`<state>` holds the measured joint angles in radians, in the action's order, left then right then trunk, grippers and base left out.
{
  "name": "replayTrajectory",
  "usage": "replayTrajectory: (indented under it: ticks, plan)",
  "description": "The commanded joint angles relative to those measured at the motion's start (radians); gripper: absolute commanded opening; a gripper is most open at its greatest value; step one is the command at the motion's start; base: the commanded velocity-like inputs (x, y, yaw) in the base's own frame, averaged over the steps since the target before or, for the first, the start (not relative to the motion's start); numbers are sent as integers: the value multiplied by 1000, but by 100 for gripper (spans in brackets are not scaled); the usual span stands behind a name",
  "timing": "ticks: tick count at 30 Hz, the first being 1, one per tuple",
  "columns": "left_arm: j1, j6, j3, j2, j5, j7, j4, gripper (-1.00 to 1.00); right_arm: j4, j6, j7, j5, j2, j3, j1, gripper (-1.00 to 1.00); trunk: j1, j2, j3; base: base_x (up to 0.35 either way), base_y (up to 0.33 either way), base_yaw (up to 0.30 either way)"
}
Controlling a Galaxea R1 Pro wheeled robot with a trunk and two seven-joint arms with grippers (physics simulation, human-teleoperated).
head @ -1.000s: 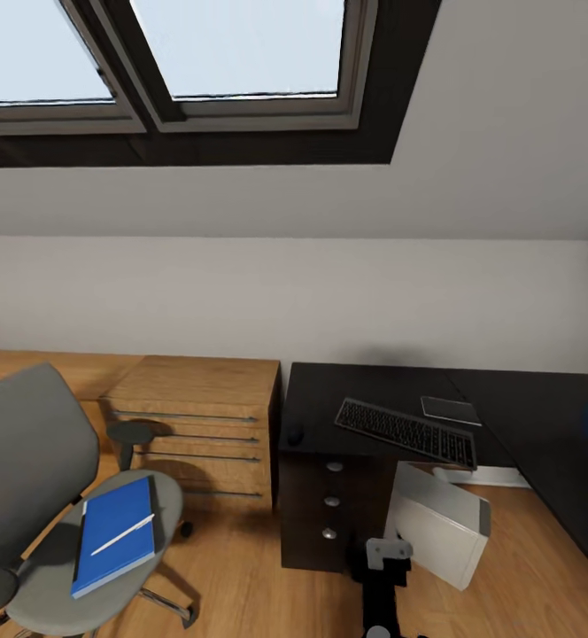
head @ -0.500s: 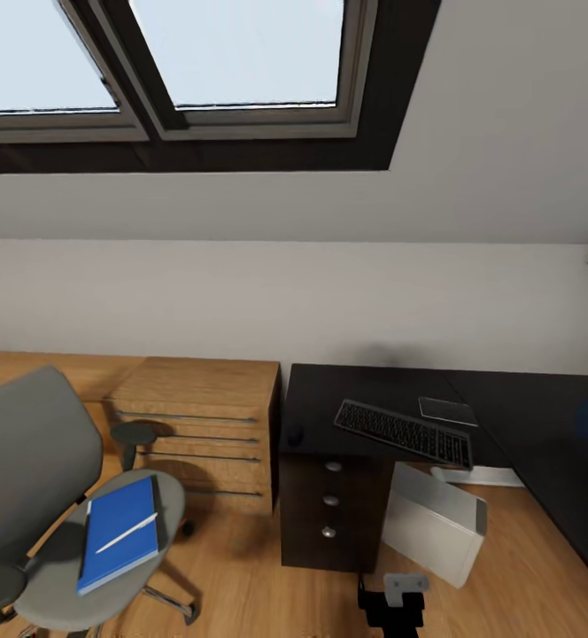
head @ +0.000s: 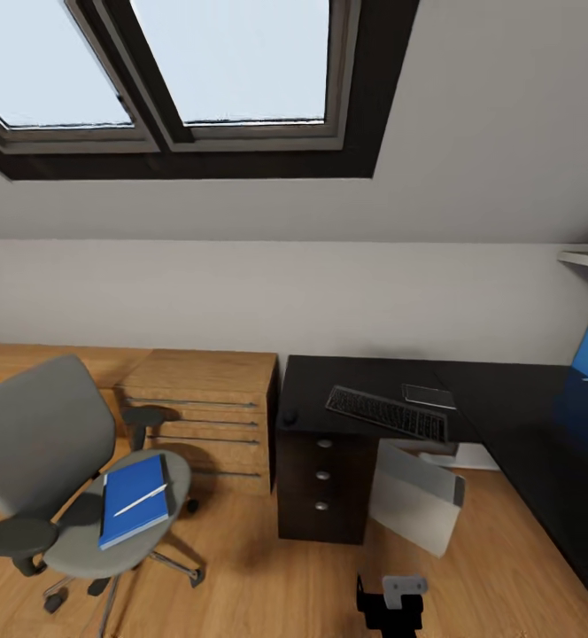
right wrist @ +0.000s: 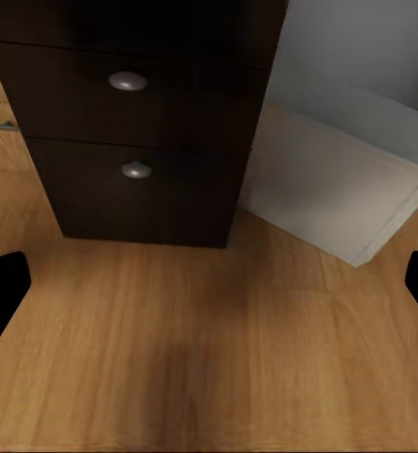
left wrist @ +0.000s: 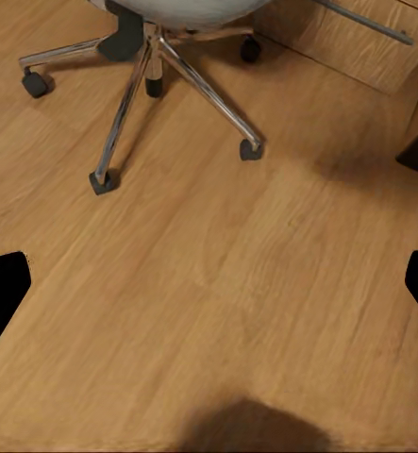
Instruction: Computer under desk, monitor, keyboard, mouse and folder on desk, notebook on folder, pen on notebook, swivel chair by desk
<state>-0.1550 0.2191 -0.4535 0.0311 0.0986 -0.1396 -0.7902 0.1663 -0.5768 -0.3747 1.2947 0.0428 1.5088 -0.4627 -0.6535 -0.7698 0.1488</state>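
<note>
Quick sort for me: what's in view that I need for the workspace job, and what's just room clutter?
For the job:
desk
keyboard
mouse
computer
swivel chair
blue folder/notebook with pen on the chair seat

Just there:
wooden dresser
dark flat pad behind the keyboard
skylight windows

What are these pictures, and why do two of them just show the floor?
A robot on wheels took them. The big picture comes from a camera on its head, looking into a bedroom. The other two come from cameras beside each end effector, pointing down. The left one sees the swivel chair legs on the floor. The right one sees the desk drawers and the computer beside them. On the black desk lie the keyboard and the mouse. On the chair seat lies a blue book with the pen on top. Both end effectors look open and hold nothing.
</note>
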Motion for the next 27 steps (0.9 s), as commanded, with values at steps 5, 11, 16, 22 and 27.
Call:
replayTrajectory:
  ticks: [5,11,16,22,27]
  plan:
    - [0,-1,-4,1,10,-10,-1,100,1,-1,-7,4,4,8,-1,100,20,34,-14,-289,-222,0]
    - [0,-1,-4,1,10,-11,-1,100,0,-1,-7,4,3,8,-1,100,43,76,-32,-285,-233,0]
    - [0,0,-5,-1,10,-12,-1,100,-1,0,-7,4,4,8,-1,100,62,111,-48,-333,-44,0]
    - [0,-1,-5,-1,10,-12,-1,100,-1,0,-7,4,5,8,-1,100,85,153,-67,-342,-10,0]
    - [0,-4,-5,-3,10,-12,-1,100,-1,0,-7,5,4,8,-1,100,104,188,-82,-344,-2,0]
